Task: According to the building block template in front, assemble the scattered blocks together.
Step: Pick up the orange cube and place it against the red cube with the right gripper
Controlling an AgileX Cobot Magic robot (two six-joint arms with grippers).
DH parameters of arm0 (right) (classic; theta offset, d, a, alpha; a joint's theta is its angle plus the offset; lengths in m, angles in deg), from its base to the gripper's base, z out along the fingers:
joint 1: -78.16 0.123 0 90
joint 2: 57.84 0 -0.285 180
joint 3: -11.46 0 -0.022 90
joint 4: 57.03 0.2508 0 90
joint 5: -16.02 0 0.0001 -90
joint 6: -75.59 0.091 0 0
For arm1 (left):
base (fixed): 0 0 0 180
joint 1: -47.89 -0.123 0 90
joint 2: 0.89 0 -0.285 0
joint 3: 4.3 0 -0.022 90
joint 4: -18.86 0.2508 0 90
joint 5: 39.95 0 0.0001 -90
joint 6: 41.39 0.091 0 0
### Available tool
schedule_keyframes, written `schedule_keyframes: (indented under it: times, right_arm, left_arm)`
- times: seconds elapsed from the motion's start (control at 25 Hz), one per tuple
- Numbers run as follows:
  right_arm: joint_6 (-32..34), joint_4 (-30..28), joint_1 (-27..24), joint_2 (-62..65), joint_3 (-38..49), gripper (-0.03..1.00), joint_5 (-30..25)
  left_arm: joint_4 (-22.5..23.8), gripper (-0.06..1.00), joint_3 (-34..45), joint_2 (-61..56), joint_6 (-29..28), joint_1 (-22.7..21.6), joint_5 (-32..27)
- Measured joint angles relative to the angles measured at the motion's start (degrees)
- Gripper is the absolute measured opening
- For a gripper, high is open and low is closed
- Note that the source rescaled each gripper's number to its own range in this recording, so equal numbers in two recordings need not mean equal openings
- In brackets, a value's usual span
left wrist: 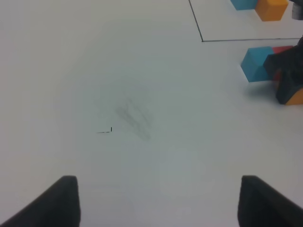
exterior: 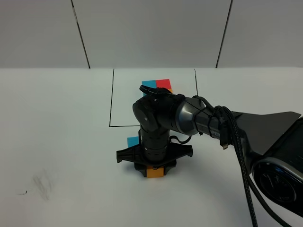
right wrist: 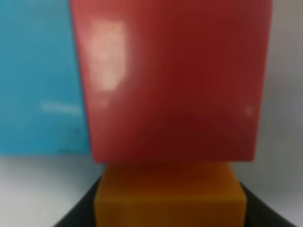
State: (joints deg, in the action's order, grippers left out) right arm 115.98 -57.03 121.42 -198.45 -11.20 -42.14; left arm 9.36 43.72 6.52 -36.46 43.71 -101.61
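On the white surface [exterior: 57, 123], near the middle, the right arm [exterior: 199, 118] reaches in from the right and bends straight down, its gripper [exterior: 155, 171] set over an orange cube [exterior: 155, 172]. The wrist view on that arm shows the orange cube [right wrist: 170, 196] between dark fingers [right wrist: 78, 215], so the gripper is clenched on it. Just beyond it in that view a red cube [right wrist: 173, 80] touches the orange one, and a blue cube [right wrist: 40, 75] sits flush against the red cube's side. From the high camera only a corner of the blue cube [exterior: 133, 141] shows, left of the arm's wrist; the red cube is hidden under the arm there.

Farther back, inside a thin black rectangle [exterior: 112, 99] drawn on the surface, the template [exterior: 157, 85] shows its blue and red cubes side by side, with a sliver of orange at the right edge; the arm covers its near part.

The left gripper [left wrist: 156, 203] is out of the high view. Its own camera shows two dark fingertips [left wrist: 61, 201] standing wide apart and released, with nothing between them, above a bare patch of surface that carries a faint grey smudge [left wrist: 135, 116] and a small black mark [left wrist: 106, 131]. Well off from it, that view also catches the blue cube [left wrist: 255, 64], the right gripper's black body [left wrist: 289, 75], and part of the template [left wrist: 260, 7] behind a corner of the black line [left wrist: 202, 40].
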Motion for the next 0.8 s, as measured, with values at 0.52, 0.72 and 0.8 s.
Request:
schedule_keyframes:
  times: [0.52, 0.72, 0.8]
  right_arm:
    - [0.0, -0.71, -0.45, -0.02, 0.0, 0.0, 0.79]
    - [0.0, -0.83, -0.62, -0.12, 0.0, 0.0, 1.8]
    - [0.0, -0.83, -0.71, -0.12, 0.0, 0.0, 1.85]
  left_arm:
    - [0.0, 1.0, 0.0, 0.0, 0.0, 0.0, 0.0]
    - [0.0, 1.0, 0.0, 0.0, 0.0, 0.0, 0.0]
    - [0.0, 1.0, 0.0, 0.0, 0.0, 0.0, 0.0]
